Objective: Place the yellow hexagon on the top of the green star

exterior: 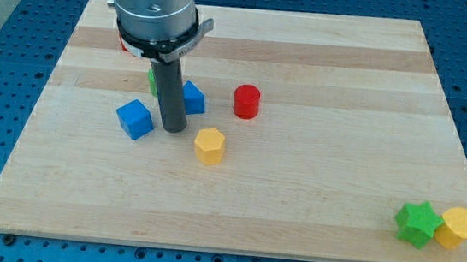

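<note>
The yellow hexagon point(210, 145) lies left of the board's middle. The green star point(418, 223) sits at the bottom right corner, touching a yellow block point(454, 227) on its right. My tip point(173, 129) rests on the board just up and left of the yellow hexagon, a small gap apart. It stands between a blue cube point(135, 119) on its left and a blue block point(193, 99) partly hidden behind the rod.
A red cylinder point(247, 101) stands right of the rod. A green block point(152, 78) and a red block point(122, 44) peek out behind the arm at the upper left. The wooden board point(309, 61) lies on a blue perforated table.
</note>
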### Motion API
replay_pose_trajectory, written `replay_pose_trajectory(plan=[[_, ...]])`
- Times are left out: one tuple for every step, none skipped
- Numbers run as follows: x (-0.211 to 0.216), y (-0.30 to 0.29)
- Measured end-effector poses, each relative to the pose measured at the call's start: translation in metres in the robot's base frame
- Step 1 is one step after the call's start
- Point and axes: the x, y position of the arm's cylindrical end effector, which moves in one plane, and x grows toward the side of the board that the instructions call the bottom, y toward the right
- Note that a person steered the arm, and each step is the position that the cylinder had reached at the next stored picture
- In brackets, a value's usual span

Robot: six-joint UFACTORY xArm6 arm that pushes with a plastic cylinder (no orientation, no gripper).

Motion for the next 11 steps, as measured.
replay_pose_trajectory(plan=[[0.022,0.0],[0.048,0.028],[0.039,0.056],[0.017,0.034],[-0.001,0.062],[0.01,0.093],[0.034,0.095],[0.045,0.092],[0.037,0.045],[0.039,0.052],[0.047,0.098]])
